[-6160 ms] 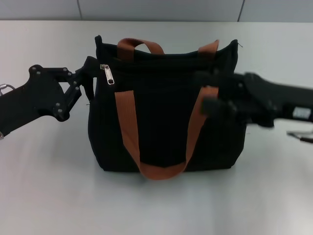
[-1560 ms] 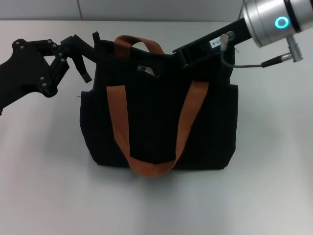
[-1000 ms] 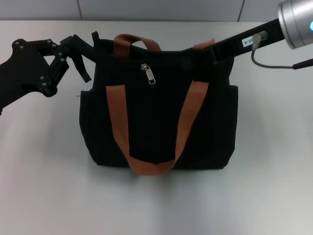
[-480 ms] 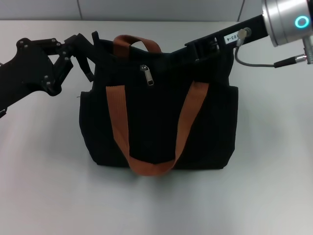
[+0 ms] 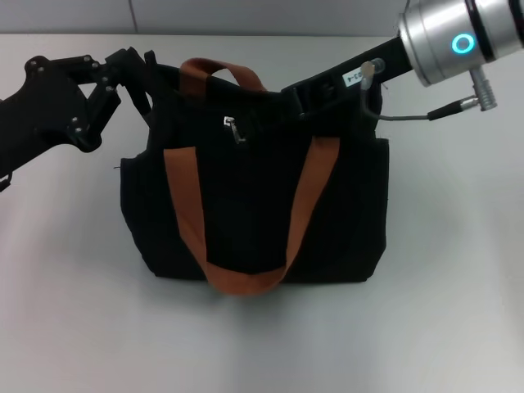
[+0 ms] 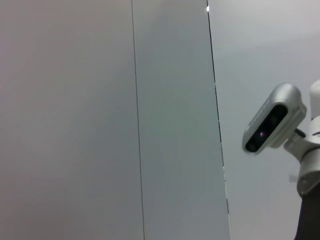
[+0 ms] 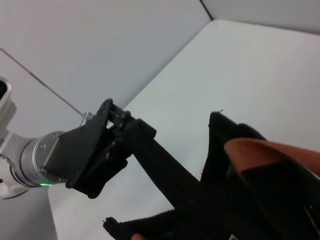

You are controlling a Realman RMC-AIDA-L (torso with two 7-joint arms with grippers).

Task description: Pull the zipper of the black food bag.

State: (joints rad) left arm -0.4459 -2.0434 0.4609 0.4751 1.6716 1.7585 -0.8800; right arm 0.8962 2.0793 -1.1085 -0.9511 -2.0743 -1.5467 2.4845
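Note:
The black food bag (image 5: 254, 205) stands upright at the table's middle, with two rust-orange strap handles (image 5: 307, 205). The small silver zipper (image 5: 233, 128) sits on the top zip track, left of centre, its pull tab tilted. My right gripper (image 5: 255, 119) reaches in from the upper right and ends right at the zipper, black against the black bag. My left gripper (image 5: 141, 80) is shut on the bag's top left corner. The right wrist view shows that left gripper (image 7: 150, 165) holding the bag's edge (image 7: 220, 145). The left wrist view shows none of these.
The bag stands on a pale grey table (image 5: 458, 270) with bare surface around it. A grey panelled wall (image 5: 270, 15) runs behind. The right arm's silver wrist and cable (image 5: 446, 41) hang over the bag's right top.
The right gripper drew back from the zipper a second ago and has come back to it. The bag and the left gripper have shifted a little to the left.

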